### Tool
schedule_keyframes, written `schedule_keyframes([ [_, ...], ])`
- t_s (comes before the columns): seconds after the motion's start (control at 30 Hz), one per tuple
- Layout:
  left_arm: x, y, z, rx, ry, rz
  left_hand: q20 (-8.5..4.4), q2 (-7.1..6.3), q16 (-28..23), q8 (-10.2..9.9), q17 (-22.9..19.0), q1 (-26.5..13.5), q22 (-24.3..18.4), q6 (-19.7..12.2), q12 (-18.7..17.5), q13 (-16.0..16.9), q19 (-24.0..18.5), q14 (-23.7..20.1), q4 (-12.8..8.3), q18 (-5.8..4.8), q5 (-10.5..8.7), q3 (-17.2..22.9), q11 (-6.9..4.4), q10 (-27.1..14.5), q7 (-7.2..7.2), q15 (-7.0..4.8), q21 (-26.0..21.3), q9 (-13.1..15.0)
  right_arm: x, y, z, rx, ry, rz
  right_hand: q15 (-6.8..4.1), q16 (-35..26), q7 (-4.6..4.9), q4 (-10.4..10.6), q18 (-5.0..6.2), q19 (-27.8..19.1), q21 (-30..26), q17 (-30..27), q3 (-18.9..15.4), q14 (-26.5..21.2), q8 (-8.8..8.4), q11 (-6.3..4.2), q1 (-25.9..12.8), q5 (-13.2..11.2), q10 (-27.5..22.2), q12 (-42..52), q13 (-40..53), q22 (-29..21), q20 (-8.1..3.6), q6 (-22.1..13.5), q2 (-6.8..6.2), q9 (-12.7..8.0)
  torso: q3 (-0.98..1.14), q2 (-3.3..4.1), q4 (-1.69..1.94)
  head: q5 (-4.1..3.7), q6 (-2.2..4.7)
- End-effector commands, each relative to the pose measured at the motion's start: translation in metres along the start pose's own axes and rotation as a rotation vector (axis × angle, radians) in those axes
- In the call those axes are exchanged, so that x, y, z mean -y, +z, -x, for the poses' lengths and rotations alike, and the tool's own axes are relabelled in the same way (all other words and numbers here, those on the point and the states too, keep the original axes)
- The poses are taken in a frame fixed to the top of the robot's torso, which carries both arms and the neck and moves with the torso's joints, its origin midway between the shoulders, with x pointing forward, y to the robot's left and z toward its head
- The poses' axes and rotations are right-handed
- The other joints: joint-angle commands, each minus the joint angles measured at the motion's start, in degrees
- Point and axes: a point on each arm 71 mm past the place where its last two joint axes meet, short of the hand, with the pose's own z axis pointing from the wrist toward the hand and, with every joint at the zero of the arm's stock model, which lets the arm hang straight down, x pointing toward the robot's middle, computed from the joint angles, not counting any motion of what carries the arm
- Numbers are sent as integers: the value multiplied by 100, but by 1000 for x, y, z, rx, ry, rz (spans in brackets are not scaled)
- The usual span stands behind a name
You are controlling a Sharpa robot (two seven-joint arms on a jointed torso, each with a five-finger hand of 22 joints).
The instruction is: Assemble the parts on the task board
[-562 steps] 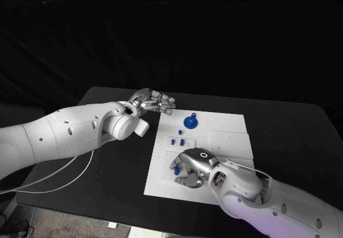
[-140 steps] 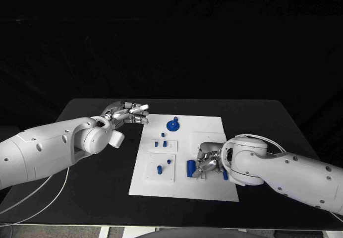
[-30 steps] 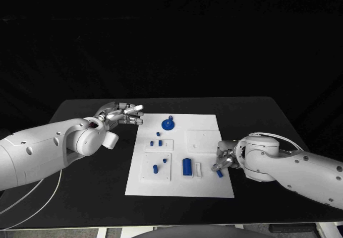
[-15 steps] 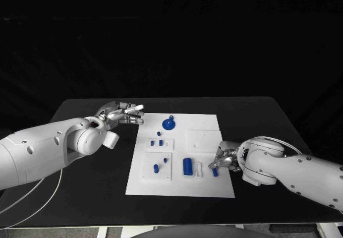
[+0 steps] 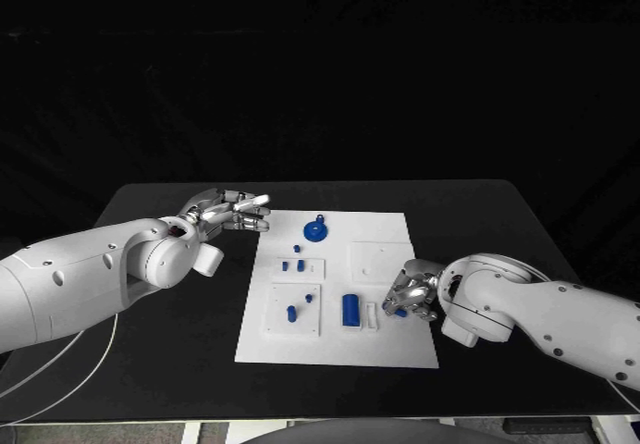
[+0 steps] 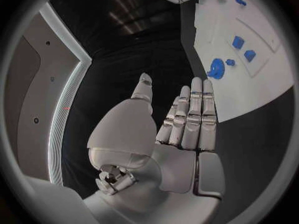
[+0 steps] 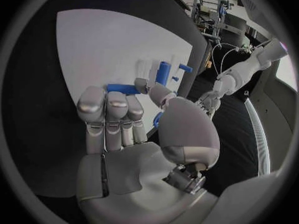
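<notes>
Task board [image 5: 387, 350]: white plate, centre of black desk [image 5: 160, 370].

Held part: short blue peg [image 7: 122, 88], pinched in right robot hand [image 5: 411, 298] over the board's right edge, near side. Judged light, rigid, smooth plastic; liable to slip or twist; best taken across its middle, tip left free for insertion.

Left robot hand [image 5: 235, 209]: empty, fingers extended, hovering over desk just beyond the board's far-left corner.

Other parts on board: round blue disc [image 5: 314, 231] at far end; two small blue blocks [image 5: 291, 265] mid-left; blue cylinder [image 5: 350, 309] on its side just left of right robot hand; small blue piece [image 5: 292, 315] near-left. Cylinder judged the closest obstacle to knock.
</notes>
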Motion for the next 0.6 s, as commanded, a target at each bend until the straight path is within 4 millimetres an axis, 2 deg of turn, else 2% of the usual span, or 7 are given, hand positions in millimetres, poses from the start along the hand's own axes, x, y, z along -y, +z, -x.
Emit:
schedule_keyframes([
  [0.03, -1, 1, -4, -27, -5, 1, 10, 12, -13, -11, 10, -24, -5, -19, -12, 9, -34, -28, 3, 22, -4, -4, -9, -45, -6, 12, 28, -8, -5, 0, -6, -42, 35, 34, 2, -30, 1, 22, 71, 28, -20, -6, -98, -10, 8, -18, -30, -47, 4, -29, 2, 640, -2, 50, 44, 9, -4, 1, 1, -14, 2],
  [0.17, -1, 1, -5, -33, -5, 5, 12, 16, -14, -13, 9, -25, -8, -31, -11, 9, -37, -33, 0, 20, -5, -13, -9, -49, -4, 14, 28, -9, -7, 2, -8, -60, 14, 29, 4, -45, -13, 78, 64, 31, -73, -17, -318, -7, 9, -23, -12, -108, 2, -36, 0, 631, 1, 72, 82, 17, -6, -1, 6, -19, 8],
  [0.47, -1, 1, -5, -37, -5, 8, 12, 16, -14, -13, 9, -25, -8, -31, -11, 9, -37, -33, 0, 20, -5, -13, -9, -49, -4, 14, 28, -9, -8, 6, -11, -85, -35, 11, 4, -66, -33, 116, 53, 40, -129, -29, -492, -6, 10, -30, 5, -275, -9, -60, -13, 628, 0, 107, 118, 26, -6, 1, 2, 6, 2],
  [0.6, -1, 1, -5, -38, -5, 8, 12, 16, -14, -13, 9, -25, -8, -31, -11, 9, -37, -33, 0, 20, -5, -13, -9, -49, -4, 14, 28, -9, -10, 7, -10, -67, -60, 11, 3, -73, -52, 169, 48, 48, -155, -31, -601, -4, 11, -36, 7, -512, -5, -67, -21, 624, 0, 132, 120, 32, -4, 1, 5, 10, 1],
])
